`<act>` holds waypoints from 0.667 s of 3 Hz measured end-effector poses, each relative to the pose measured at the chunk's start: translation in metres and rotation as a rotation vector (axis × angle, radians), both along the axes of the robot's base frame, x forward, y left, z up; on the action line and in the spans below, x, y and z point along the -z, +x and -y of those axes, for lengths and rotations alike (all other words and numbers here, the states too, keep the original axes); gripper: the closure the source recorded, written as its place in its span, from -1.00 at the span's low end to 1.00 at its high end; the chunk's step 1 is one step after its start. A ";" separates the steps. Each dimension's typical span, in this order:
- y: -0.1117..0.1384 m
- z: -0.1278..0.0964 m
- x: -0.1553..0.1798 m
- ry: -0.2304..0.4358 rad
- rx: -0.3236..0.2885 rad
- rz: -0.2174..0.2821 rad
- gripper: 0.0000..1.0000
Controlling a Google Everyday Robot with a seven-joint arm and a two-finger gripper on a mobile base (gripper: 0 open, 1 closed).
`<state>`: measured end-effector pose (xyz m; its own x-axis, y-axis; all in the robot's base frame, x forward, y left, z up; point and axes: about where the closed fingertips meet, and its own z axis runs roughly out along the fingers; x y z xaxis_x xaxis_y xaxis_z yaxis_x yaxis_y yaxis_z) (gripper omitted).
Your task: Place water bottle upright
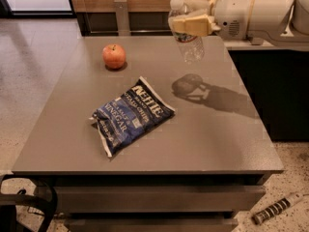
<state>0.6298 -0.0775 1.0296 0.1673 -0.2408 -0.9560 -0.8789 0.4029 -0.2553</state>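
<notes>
The tool (191,15) grips the water bottle (191,48) tight, up in the air, cap on top, over the far side of the tabletop (217,139). An apple (114,56) sits well apart.

Gripper (187,15) raised at upper right, clamped around water bottle (191,48).

A grey table (227,144) is seen filling the middle of the frame. A red apple (114,56) is set on its upper left part, well apart from a blue Kettle chip bag (131,116), which is laid flat and askew near the centre. A dark shadow (203,92) is cast on the tabletop below the gripper (190,21) at the upper right. A striped cylindrical object (275,209) is seen on the speckled floor (289,178) at the lower right.
</notes>
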 end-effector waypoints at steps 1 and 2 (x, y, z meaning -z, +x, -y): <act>0.005 -0.008 0.014 0.056 -0.007 -0.043 1.00; 0.009 -0.016 0.032 0.106 -0.017 -0.102 1.00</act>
<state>0.6391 -0.0617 0.9973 0.0716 -0.1358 -0.9882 -0.9052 0.4072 -0.1215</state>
